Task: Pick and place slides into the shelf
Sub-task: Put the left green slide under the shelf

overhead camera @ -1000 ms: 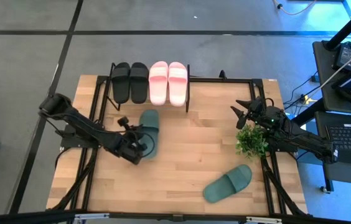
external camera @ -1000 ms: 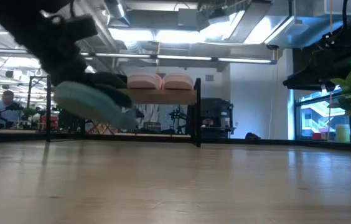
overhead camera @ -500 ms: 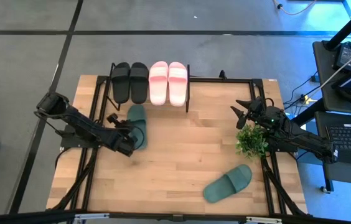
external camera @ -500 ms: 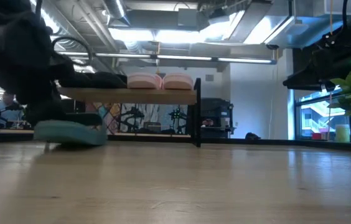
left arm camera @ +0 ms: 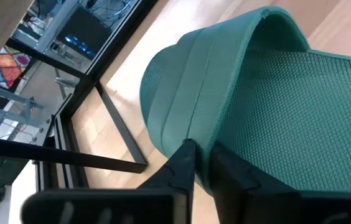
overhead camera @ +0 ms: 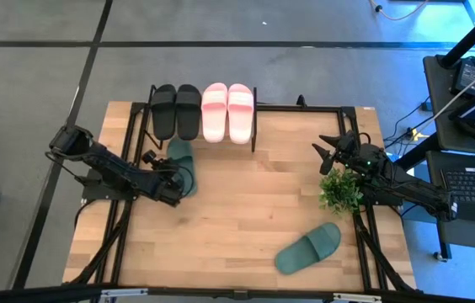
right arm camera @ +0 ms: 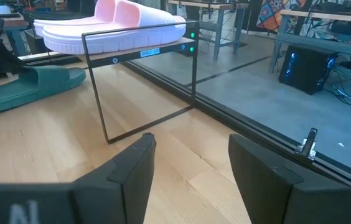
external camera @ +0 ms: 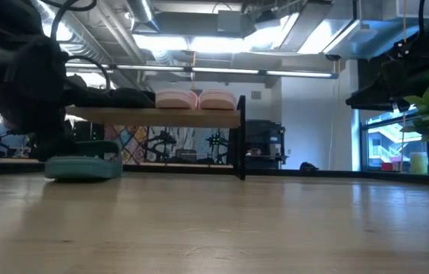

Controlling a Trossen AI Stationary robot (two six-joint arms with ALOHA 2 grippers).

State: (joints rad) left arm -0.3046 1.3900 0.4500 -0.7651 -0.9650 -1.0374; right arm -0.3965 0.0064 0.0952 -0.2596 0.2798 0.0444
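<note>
A pale plank worktop [overhead camera: 237,219] is seen over grey floor. The green slide [overhead camera: 180,162], pinched by the left hand [overhead camera: 171,179], has been moved towards the shelf [overhead camera: 202,126] at the far edge. The right hand [overhead camera: 330,154] is spread near the right edge.

The left arm reaches low across the table from the left edge. Its gripper, the left gripper [overhead camera: 173,179], sits close to the tabletop with its two dark fingers [left arm camera: 185,163] pinched together on something. The right arm waits at the right side, raised up. The right gripper [right arm camera: 191,163] has its fingers spread apart.
</note>
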